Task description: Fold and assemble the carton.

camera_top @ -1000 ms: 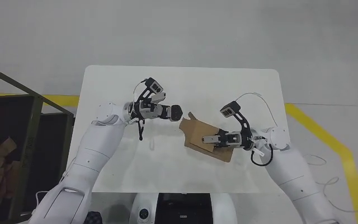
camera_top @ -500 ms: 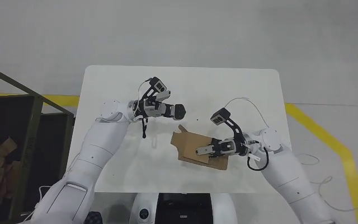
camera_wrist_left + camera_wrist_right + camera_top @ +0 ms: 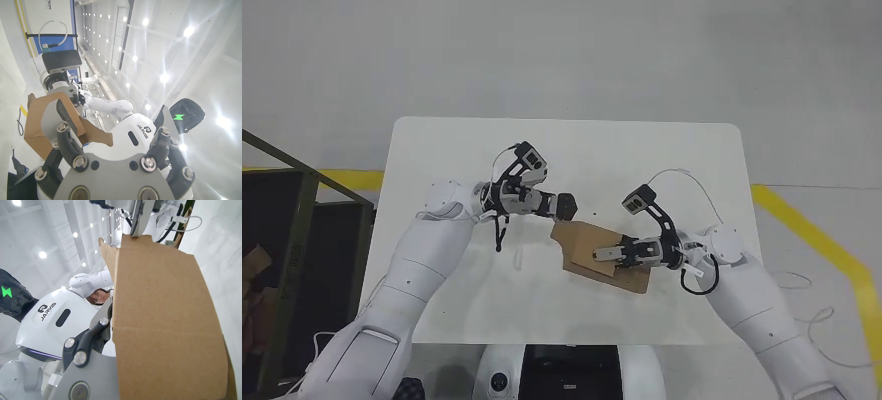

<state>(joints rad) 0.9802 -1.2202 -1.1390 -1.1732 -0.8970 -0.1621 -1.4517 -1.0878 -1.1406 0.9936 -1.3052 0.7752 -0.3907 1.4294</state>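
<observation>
The carton [image 3: 580,250] sat over the near middle of the white table [image 3: 442,160], a brown cardboard blank partly opened, with a flap sticking out at its far left corner. It was held above the surface, not resting on it.

We found the right gripper [image 3: 610,253] clamped on the carton. One finger [image 3: 103,318] pressed against the edge of a broad panel, and its partner was hidden behind the cardboard. The right arm came in from the table's right side, with the forearm low and the wrist pointing left.

The left gripper [image 3: 564,206] had its jaws spread wide and gripped nothing. One ribbed finger [image 3: 61,113] stood against the carton's far left corner, touching the flap's edge in the right wrist view. The other finger was well clear of the cardboard. The left arm lay across from the left side with its elbow bent, and its gripper pointed right toward the carton.
</observation>
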